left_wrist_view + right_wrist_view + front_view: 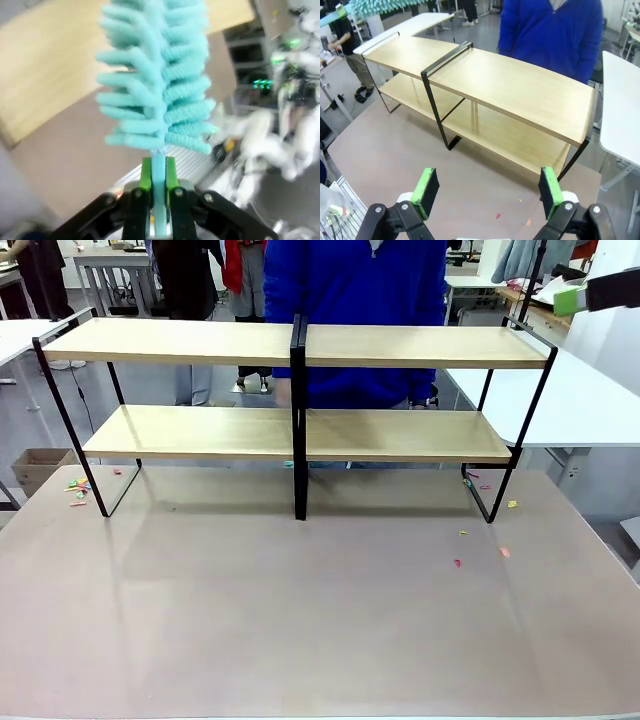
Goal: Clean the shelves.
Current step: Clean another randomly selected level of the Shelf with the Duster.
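The shelves (300, 345) stand across the far half of the table, two tiers of light-wood boards on a black frame with a centre post. They also show in the right wrist view as shelves (510, 85), seen from above. My left gripper (159, 182) is shut on the handle of a teal fluffy duster (157, 75), which points towards a wood board (50, 65). The duster's tip (375, 6) shows at the top left of the right wrist view. My right gripper (488, 195) hangs open and empty, high above the table; the front view has it at the upper right (590, 295).
A person in a blue top (355, 300) stands just behind the shelves. Small coloured scraps lie on the pinkish tabletop near the left leg (78, 485) and at the right (505, 552). White tables (590, 400) flank the scene. A cardboard box (35, 465) sits on the floor at the left.
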Robot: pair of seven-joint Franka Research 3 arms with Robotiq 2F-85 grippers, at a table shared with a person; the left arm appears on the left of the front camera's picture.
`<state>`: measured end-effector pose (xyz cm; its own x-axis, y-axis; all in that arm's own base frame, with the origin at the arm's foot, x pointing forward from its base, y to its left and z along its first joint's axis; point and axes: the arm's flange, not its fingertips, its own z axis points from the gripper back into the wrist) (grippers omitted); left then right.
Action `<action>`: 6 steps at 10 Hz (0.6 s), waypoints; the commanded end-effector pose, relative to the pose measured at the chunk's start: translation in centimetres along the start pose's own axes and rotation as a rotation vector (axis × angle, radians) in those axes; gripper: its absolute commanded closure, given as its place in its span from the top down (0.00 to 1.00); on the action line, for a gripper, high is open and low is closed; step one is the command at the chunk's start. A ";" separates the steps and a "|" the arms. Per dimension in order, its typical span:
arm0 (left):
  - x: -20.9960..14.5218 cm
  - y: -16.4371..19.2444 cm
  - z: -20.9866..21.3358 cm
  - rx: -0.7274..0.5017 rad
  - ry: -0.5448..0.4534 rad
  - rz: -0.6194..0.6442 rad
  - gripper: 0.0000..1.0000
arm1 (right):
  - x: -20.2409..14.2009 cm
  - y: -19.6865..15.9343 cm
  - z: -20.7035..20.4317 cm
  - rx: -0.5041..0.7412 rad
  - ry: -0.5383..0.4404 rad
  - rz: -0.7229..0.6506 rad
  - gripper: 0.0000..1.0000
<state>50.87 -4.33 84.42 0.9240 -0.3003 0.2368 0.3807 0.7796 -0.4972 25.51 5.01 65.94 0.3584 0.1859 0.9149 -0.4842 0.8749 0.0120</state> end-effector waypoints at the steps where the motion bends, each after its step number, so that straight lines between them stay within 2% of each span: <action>1: -12.7 4.4 -4.9 0.020 -0.248 0.301 0.12 | 0.0 0.0 0.0 0.000 -0.001 -0.002 1.00; 2: -14.6 4.6 -5.2 0.011 -0.243 0.288 0.12 | 0.0 0.0 0.0 0.000 -0.001 -0.002 1.00; 3: -16.0 5.2 -6.9 0.023 -0.152 0.367 0.12 | 0.0 0.0 0.0 0.000 -0.001 -0.002 1.00; 4: -17.0 5.1 -8.8 0.098 0.107 0.446 0.12 | 0.0 0.0 0.0 0.000 -0.001 -0.002 1.00; 6: -20.5 4.3 -10.0 0.198 0.417 0.572 0.12 | 0.0 0.0 0.0 0.000 -0.001 -0.002 1.00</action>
<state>48.20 -0.26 80.04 0.9834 0.0520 -0.1739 -0.1090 0.9353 -0.3366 25.50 5.02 65.96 0.3578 0.1860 0.9151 -0.4844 0.8748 0.0116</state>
